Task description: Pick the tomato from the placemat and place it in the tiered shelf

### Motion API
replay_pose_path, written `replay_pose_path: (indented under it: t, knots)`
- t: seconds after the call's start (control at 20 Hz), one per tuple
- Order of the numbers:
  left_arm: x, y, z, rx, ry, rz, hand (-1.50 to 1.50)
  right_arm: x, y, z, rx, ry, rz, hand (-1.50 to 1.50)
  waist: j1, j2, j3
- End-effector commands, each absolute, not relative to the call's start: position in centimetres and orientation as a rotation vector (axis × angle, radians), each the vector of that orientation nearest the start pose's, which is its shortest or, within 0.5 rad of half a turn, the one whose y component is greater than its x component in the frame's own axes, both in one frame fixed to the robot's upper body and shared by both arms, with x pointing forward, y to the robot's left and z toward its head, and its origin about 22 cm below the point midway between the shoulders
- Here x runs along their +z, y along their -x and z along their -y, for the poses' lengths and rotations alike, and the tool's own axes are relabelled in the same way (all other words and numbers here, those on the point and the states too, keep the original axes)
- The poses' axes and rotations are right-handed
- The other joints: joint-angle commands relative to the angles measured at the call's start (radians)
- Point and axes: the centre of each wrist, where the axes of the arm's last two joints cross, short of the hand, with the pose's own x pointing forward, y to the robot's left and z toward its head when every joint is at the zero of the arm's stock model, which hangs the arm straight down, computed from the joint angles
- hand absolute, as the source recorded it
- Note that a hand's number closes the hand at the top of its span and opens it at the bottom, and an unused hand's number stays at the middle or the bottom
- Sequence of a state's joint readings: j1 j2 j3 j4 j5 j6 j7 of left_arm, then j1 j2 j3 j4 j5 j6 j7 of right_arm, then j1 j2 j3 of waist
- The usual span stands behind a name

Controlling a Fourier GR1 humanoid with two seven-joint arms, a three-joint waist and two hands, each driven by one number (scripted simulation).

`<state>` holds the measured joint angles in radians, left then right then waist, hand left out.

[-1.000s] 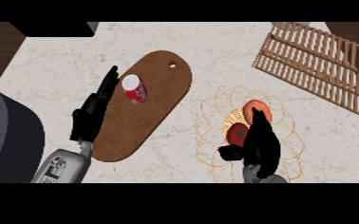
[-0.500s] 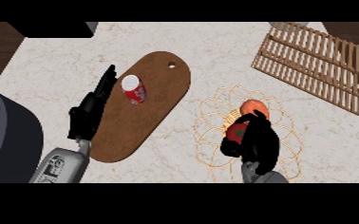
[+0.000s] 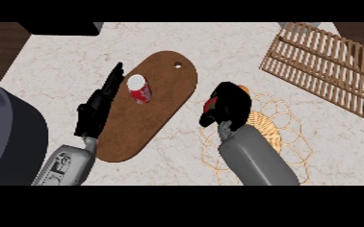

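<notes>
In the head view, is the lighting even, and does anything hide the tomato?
Head view: the pale marble counter is evenly lit, with no glare; head view: the black right robot hand curls over the round red tomato, so only small red and orange patches show.

No readable text, numbers or brand marks anywhere. The can (image 3: 140, 92) on the brown board (image 3: 153, 125) has a red label with pale marks on it, but they are too small to make out as letters.
</notes>
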<state>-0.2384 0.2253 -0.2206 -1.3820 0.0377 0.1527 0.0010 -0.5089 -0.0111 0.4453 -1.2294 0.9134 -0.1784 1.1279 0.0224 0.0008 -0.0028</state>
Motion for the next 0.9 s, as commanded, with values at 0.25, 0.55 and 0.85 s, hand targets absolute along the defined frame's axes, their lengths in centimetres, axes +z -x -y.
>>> replay_pose_path:
  t: [0.25, 0.55, 0.85]
  knots:
    - [1.6, -28.8, -21.9, -0.279, -0.079, 1.577, 0.0, 8.9, -32.7, 5.5, 0.239, 0.928, 1.159, 1.5, -0.004, -0.003, 0.003]
    - [0.8, -28.0, -22.4, -0.271, -0.105, 1.573, 0.0, 13.6, -32.2, 4.1, 0.13, 1.021, 1.291, 1.5, -0.015, -0.007, 0.002]
    - [1.1, -28.2, -23.2, -0.253, -0.127, 1.563, 0.0, 18.7, -31.9, 4.8, 0.054, 1.205, 1.276, 1.5, -0.04, -0.012, 0.001]
